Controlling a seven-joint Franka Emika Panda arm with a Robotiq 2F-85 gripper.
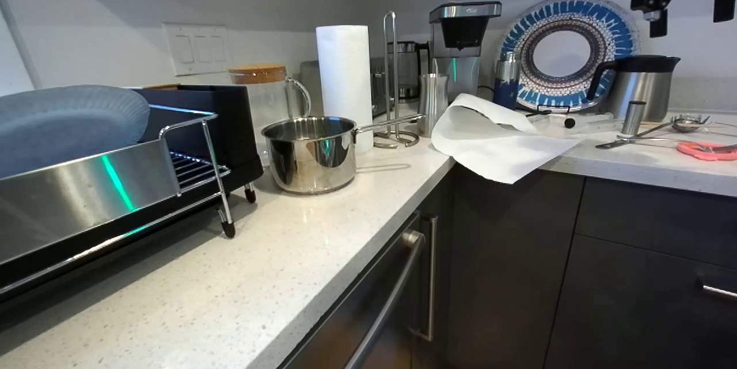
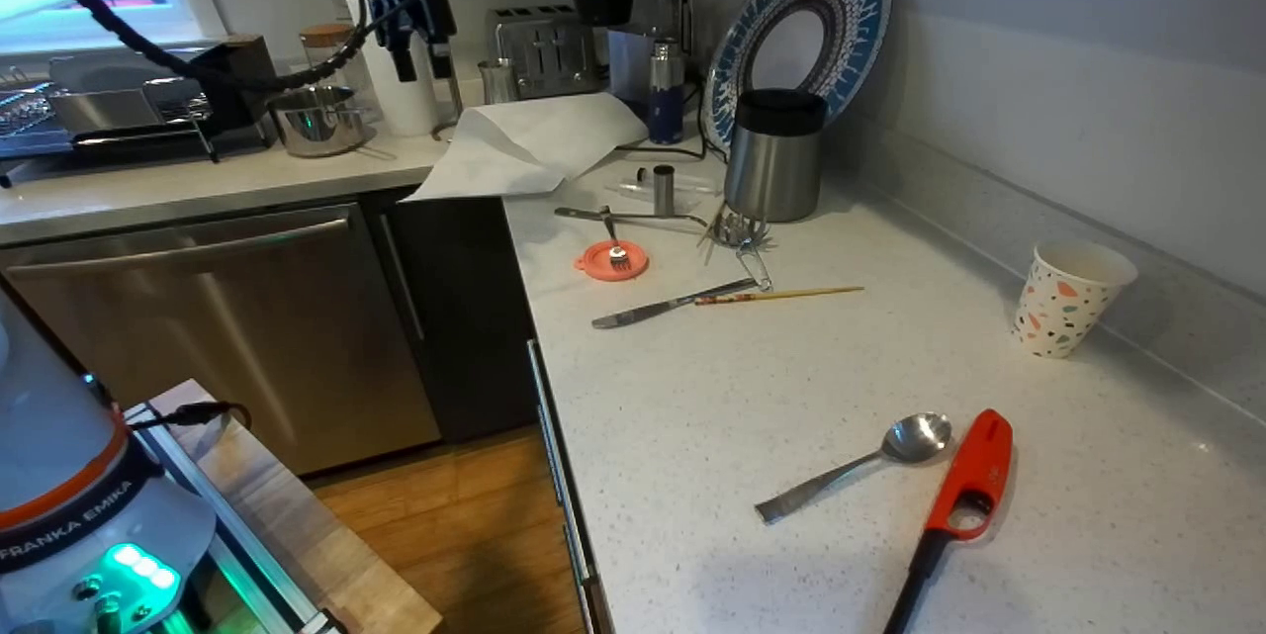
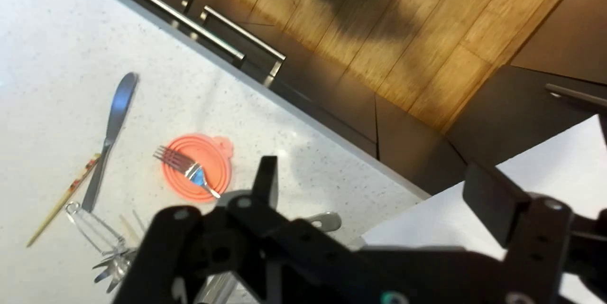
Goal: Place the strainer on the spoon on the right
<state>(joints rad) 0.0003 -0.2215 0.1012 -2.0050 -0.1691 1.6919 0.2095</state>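
A shiny metal utensil with prongs and a wire loop (image 2: 737, 228) lies on the counter by the steel carafe. It may be the strainer, but I cannot tell for certain. It also shows in the wrist view (image 3: 114, 266), partly hidden by the gripper. A metal spoon (image 2: 915, 438) lies bowl up at the near right in an exterior view, out of the wrist view. My gripper (image 3: 374, 171) is open and empty, raised well above the counter. It also shows at the top of both exterior views (image 1: 691, 18) (image 2: 425, 70).
A coral lid (image 2: 598, 263) bears a fork (image 3: 178, 161). A knife (image 2: 643, 313), wooden stick (image 2: 801, 294), red lighter (image 2: 974, 481), paper cup (image 2: 1068, 303) and carafe (image 2: 776, 164) stand or lie around. White paper (image 1: 501, 144) overhangs the counter corner. A pot (image 1: 314, 162) stands farther along.
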